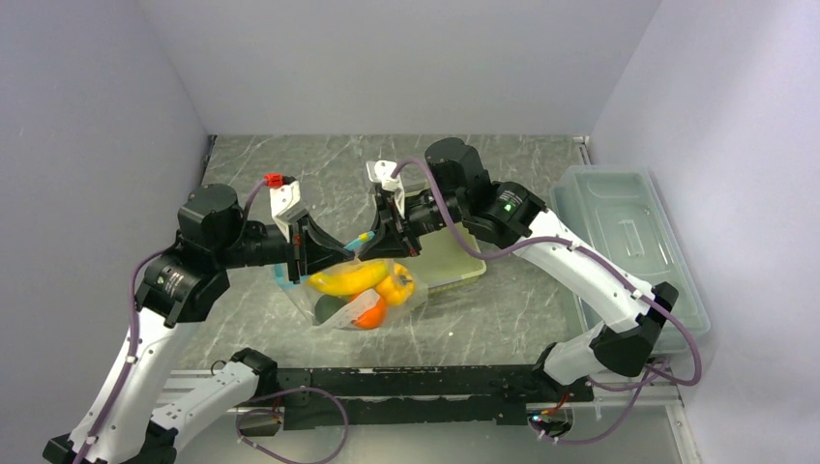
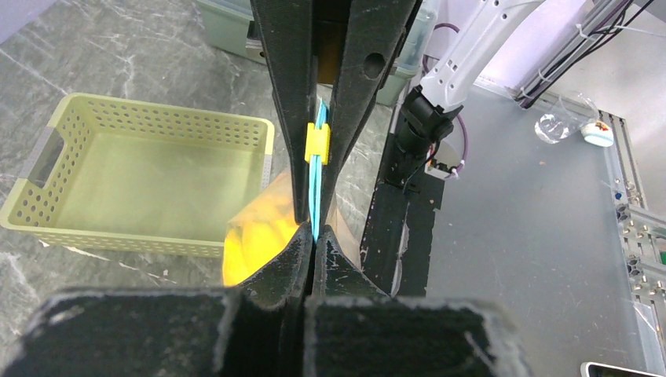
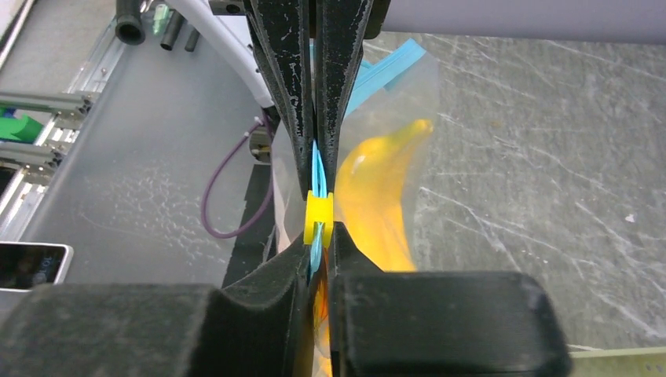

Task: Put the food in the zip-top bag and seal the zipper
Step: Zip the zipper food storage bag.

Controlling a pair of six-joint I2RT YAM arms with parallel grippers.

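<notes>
The zip-top bag point(image 1: 363, 295) hangs between my two grippers above the table. Inside it are a yellow banana point(image 1: 348, 278), a yellow-orange pepper point(image 1: 397, 285), an orange-red round fruit point(image 1: 369, 314) and a green ball point(image 1: 331, 306). My left gripper point(image 1: 311, 261) is shut on the light-blue zipper point(image 2: 316, 184) at one end of the mouth. My right gripper point(image 1: 387, 237) is shut on the zipper point(image 3: 316, 169) right behind the yellow slider point(image 3: 317, 218). In each wrist view the other arm's fingers pinch the same strip just ahead. A banana point(image 3: 385, 196) shows through the plastic.
The pale yellow-green perforated basket point(image 1: 453, 263) stands empty on the table behind the bag, and shows in the left wrist view point(image 2: 149, 181). A large clear lidded box point(image 1: 629, 242) stands at the right edge. The arm bases and rail point(image 1: 406, 387) run along the near edge.
</notes>
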